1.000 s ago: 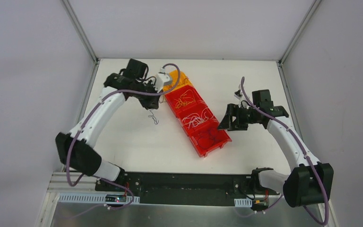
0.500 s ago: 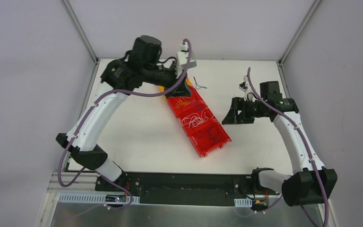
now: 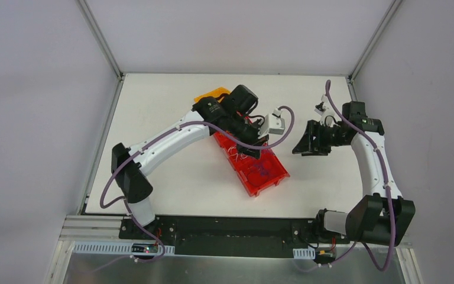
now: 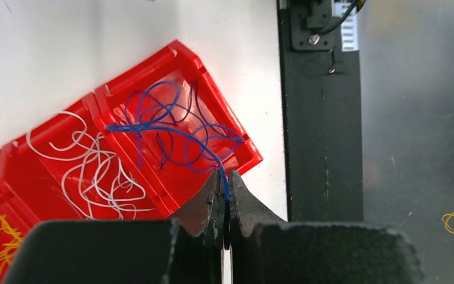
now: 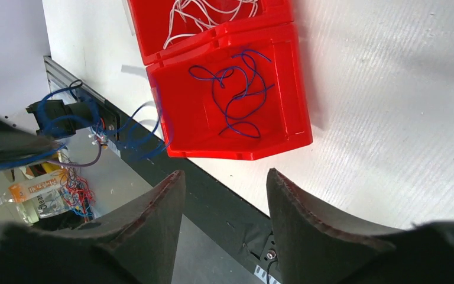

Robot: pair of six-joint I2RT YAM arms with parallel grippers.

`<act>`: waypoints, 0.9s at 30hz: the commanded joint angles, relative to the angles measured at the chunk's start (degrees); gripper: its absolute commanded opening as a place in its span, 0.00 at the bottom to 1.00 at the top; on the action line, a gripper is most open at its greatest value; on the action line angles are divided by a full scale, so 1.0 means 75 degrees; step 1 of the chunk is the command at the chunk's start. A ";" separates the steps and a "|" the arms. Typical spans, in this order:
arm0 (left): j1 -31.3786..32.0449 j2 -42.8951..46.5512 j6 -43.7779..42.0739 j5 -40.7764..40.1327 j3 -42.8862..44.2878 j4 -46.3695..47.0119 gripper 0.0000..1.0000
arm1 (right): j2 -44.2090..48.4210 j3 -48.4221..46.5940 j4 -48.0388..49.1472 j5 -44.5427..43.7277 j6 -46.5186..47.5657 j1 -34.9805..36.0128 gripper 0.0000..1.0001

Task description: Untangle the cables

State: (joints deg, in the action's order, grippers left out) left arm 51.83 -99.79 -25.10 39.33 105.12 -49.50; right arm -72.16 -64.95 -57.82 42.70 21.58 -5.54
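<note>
1. top: the left gripper (image 3: 253, 149) has swung from the far end of the bins (image 3: 275, 172) to the near one. the right gripper (image 3: 305, 142) has backed away to the right.
2. left wrist: jaws pinch a blue wire (image 4: 171, 129), which trails ahead into the end bin (image 4: 252, 155). a drop looks due.
3. right wrist: the right gripper's (image 5: 221, 177) jaws are wide and empty, with blue wires (image 5: 229, 76) binned ahead.

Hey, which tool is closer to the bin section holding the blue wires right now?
Left. The left tool hangs just over the blue-wire section, pinching a blue wire that trails into it. The right tool sits open, off to that section's right in the top view, apart from it.
</note>
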 commanded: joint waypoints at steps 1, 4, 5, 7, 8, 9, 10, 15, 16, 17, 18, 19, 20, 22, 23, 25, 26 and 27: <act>0.0099 -0.0274 -0.0245 -0.0215 -0.0824 0.0844 0.00 | -0.0091 -0.0224 -0.0217 0.0492 0.0291 -0.0035 0.54; 0.0102 -0.0505 -0.0400 -0.0442 -0.1344 0.1041 0.00 | -0.0077 0.0024 0.0153 0.0764 0.0037 -0.0024 0.51; 0.0108 -0.0572 -0.0413 -0.0563 -0.1498 0.1134 0.00 | -0.0062 0.0137 0.0340 0.0826 -0.0110 -0.0023 0.50; 0.0102 -0.0737 -0.0450 -0.0744 -0.1708 0.1237 0.00 | -0.0050 0.0334 0.0670 0.0920 -0.0398 0.0013 0.48; 0.0103 -0.0809 -0.0476 -0.0798 -0.1790 0.1243 0.00 | -0.0056 0.0409 0.0790 0.0936 -0.0529 0.0048 0.48; 0.0102 -0.0861 -0.0490 -0.0833 -0.1879 0.1242 0.00 | -0.0078 0.0481 0.0867 0.0939 -0.0599 0.0091 0.47; 0.0115 -0.0864 -0.0511 -0.0829 -0.2038 0.1250 0.00 | -0.0096 0.0547 0.0911 0.0949 -0.0643 0.0135 0.47; 0.0355 -0.0854 -0.0480 -0.0988 -0.2331 0.1223 0.00 | -0.0111 0.0699 0.1008 0.0922 -0.0694 0.0220 0.46; 0.0360 -0.0846 -0.0449 -0.0999 -0.2327 0.1212 0.00 | -0.0116 0.0718 0.1032 0.0927 -0.0733 0.0223 0.46; 0.0361 -0.0818 -0.0425 -0.1019 -0.2301 0.1192 0.00 | -0.0107 0.0725 0.1042 0.0938 -0.0754 0.0239 0.46; 0.0361 -0.0787 -0.0426 -0.1089 -0.2248 0.1145 0.00 | -0.0099 0.0726 0.1042 0.0951 -0.0767 0.0262 0.46; 0.0361 -0.0738 -0.0435 -0.1148 -0.2162 0.1089 0.00 | -0.0085 0.0726 0.1042 0.0946 -0.0787 0.0285 0.46; 0.0356 -0.0679 -0.0477 -0.1158 -0.2087 0.1003 0.00 | -0.0066 0.0726 0.1058 0.0930 -0.0806 0.0323 0.46; 0.0403 -0.0510 -0.0680 -0.1007 -0.1981 0.0808 0.00 | -0.0020 0.0779 0.1233 0.0891 -0.0977 0.0433 0.46; 0.0488 -0.0395 -0.1020 -0.0894 -0.1984 0.0590 0.00 | -0.0011 0.0794 0.1357 0.0868 -0.1083 0.0504 0.46; 0.0812 -0.0210 -0.1726 -0.0979 -0.2114 0.0296 0.00 | -0.0018 0.0798 0.1612 0.0782 -0.1325 0.0696 0.45; 0.0986 -0.0157 -0.1978 -0.1125 -0.2220 0.0203 0.00 | -0.0037 0.0781 0.1692 0.0752 -0.1463 0.0723 0.46; 0.1109 -0.0164 -0.2123 -0.1209 -0.2274 0.0094 0.00 | -0.0076 0.0754 0.1756 0.0752 -0.1548 0.0799 0.45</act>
State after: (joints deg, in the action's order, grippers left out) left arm 55.59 -105.91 -32.16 30.76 88.03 -43.55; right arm -73.10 -59.11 -48.42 47.90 13.52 -1.30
